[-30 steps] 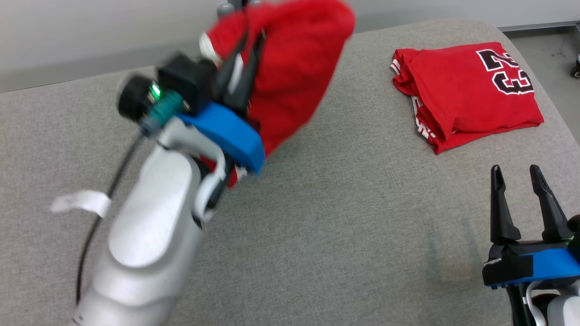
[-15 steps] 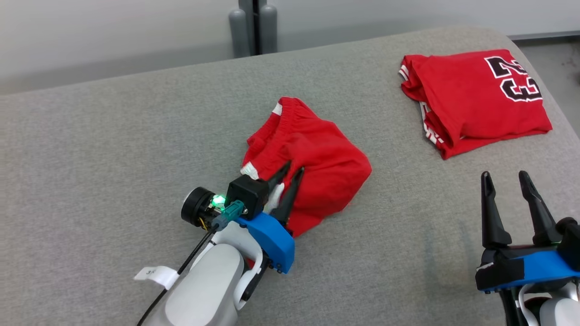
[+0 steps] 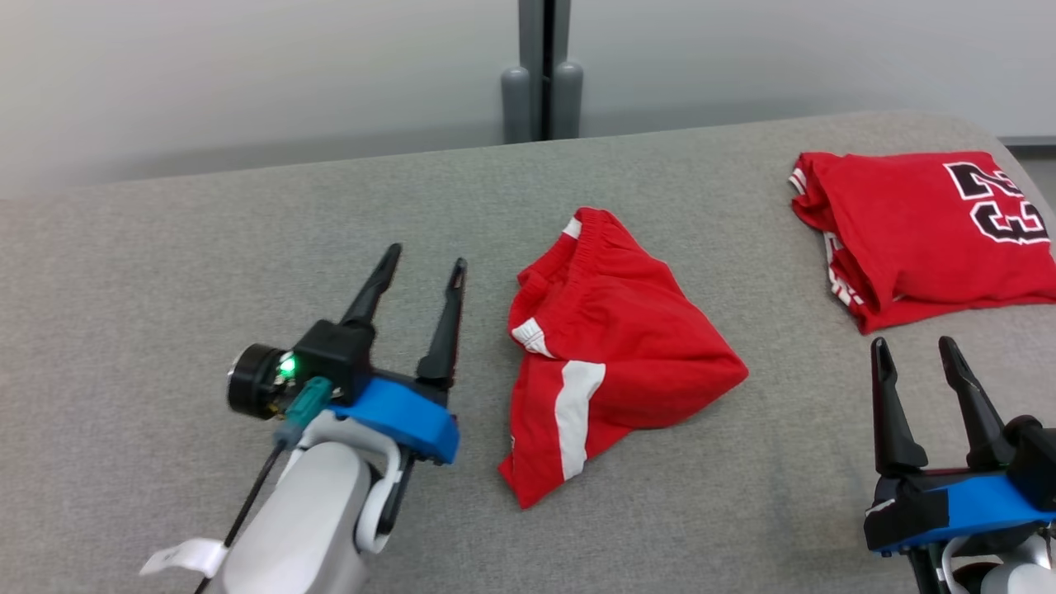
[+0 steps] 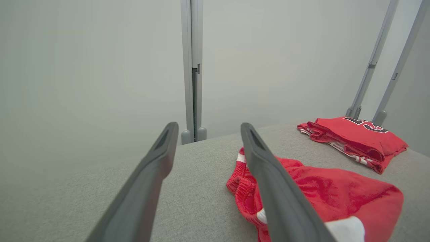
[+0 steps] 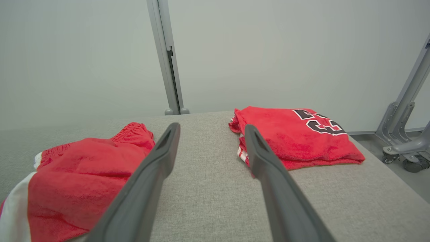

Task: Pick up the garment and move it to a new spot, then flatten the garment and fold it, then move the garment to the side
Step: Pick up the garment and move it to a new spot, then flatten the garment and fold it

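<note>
Left gripper (image 3: 427, 256): fingers spread wide, nothing between them, clear of fabric. Red shorts (image 3: 627, 355) lie crumpled on grey cushioned surface (image 3: 206, 247), just right of this gripper's right finger, not touching it. White side stripe faces up. Elastic waistband end about level with fingertips. Right gripper (image 3: 912, 341): fingers apart, empty, well to right of shorts. Folded red jersey (image 3: 916, 231) with black numerals lies ahead of its fingertips, apart from shorts.
</note>
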You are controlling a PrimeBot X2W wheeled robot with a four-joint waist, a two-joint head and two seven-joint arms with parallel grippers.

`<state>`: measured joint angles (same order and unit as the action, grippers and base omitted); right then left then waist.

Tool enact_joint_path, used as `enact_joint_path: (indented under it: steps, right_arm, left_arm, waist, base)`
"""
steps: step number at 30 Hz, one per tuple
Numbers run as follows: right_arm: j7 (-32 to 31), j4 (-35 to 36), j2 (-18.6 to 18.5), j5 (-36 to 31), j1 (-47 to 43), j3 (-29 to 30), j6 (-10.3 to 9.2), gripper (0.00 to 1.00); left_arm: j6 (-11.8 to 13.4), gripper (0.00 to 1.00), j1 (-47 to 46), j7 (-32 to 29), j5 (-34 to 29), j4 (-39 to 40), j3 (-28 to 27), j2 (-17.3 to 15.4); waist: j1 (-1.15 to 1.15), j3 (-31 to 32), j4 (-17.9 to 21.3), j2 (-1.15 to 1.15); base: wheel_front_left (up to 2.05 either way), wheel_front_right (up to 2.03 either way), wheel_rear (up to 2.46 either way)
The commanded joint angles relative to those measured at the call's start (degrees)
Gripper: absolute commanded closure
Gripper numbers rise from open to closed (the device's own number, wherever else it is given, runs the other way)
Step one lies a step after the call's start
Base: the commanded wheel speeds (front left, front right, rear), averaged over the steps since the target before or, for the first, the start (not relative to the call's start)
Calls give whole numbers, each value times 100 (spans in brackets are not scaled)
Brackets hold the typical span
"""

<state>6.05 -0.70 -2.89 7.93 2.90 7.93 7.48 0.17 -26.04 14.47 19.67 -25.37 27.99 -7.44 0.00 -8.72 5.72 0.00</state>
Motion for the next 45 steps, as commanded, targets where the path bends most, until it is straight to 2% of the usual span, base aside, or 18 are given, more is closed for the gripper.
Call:
enact_joint_path:
  steps: [1,10,18,29,45]
  right_arm:
    - [-27,19,-1,-34,-122,1,3,0]
    - [-94,54,-1,-47,-243,-10,3,0]
    - [-142,70,-2,-36,-341,3,3,0]
    - [-123,6,-2,41,-466,-70,3,0]
    - [-106,-43,-2,53,-433,-78,3,0]
  left_arm:
    - [96,0,157,41,32,115,-140,-111]
    - [489,0,1204,76,-29,1112,-1110,-488]
    - [575,0,1877,77,-155,1552,-1596,-453]
    - [369,0,2455,78,-368,1589,-2098,-197]
    - [96,0,2368,78,-681,1458,-2414,15]
  waist:
    - [0,29,-82,0]
    - [0,246,-482,0]
    - [0,373,-652,0]
    - [0,460,-713,0]
    - [0,414,-660,0]
  base:
    - [0,0,0]
    - [0,0,0]
    - [0,0,0]
    - [0,0,0]
    - [0,0,0]
